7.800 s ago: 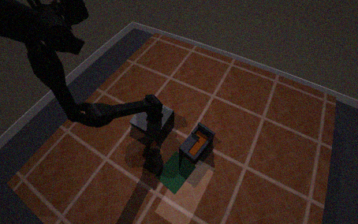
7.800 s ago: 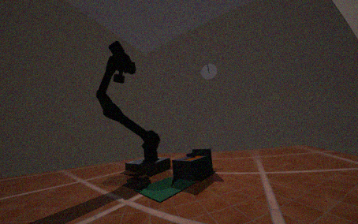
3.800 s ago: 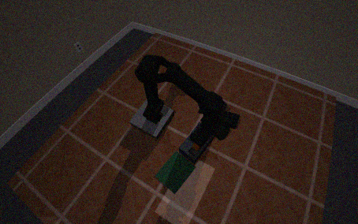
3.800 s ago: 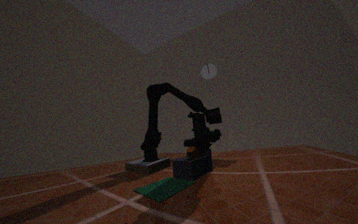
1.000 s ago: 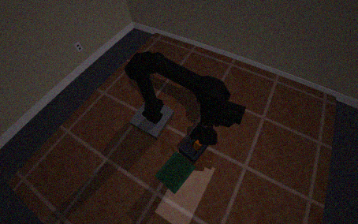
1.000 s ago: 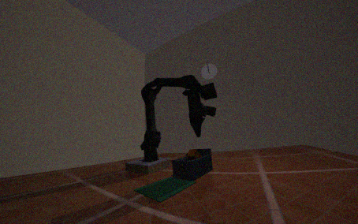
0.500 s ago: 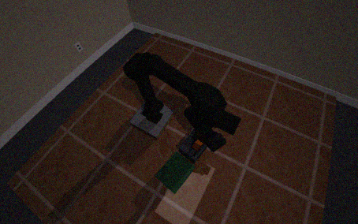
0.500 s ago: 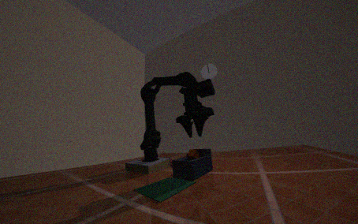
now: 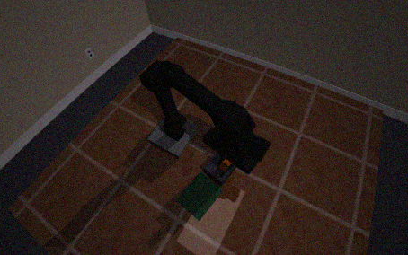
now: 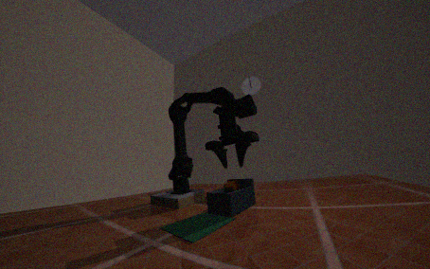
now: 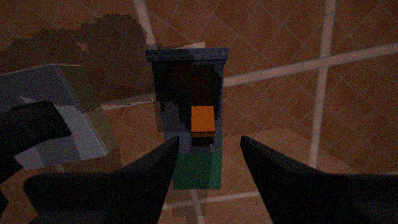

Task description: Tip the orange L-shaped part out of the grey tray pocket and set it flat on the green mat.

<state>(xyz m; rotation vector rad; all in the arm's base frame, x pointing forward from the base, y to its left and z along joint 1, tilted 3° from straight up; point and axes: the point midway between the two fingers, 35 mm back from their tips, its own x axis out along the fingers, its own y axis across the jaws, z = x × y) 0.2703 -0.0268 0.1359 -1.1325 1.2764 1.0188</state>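
Observation:
The orange part lies tilted in the grey tray. Its bright end, nearer the mat, is raised, with a dark gap of pocket beside it in the wrist view. Its other end is down in deep shadow, its L shape hard to make out. The green mat is flat beside the tray and bare. My gripper is open and empty, pointing down above the tray, clear of the part. The arm hides its fingers in the top view.
The arm's base plate stands near the tray, to the left of it in the top view. The tray's walls rise around the pocket. A pale patch of light lies on the tiled top beside the mat.

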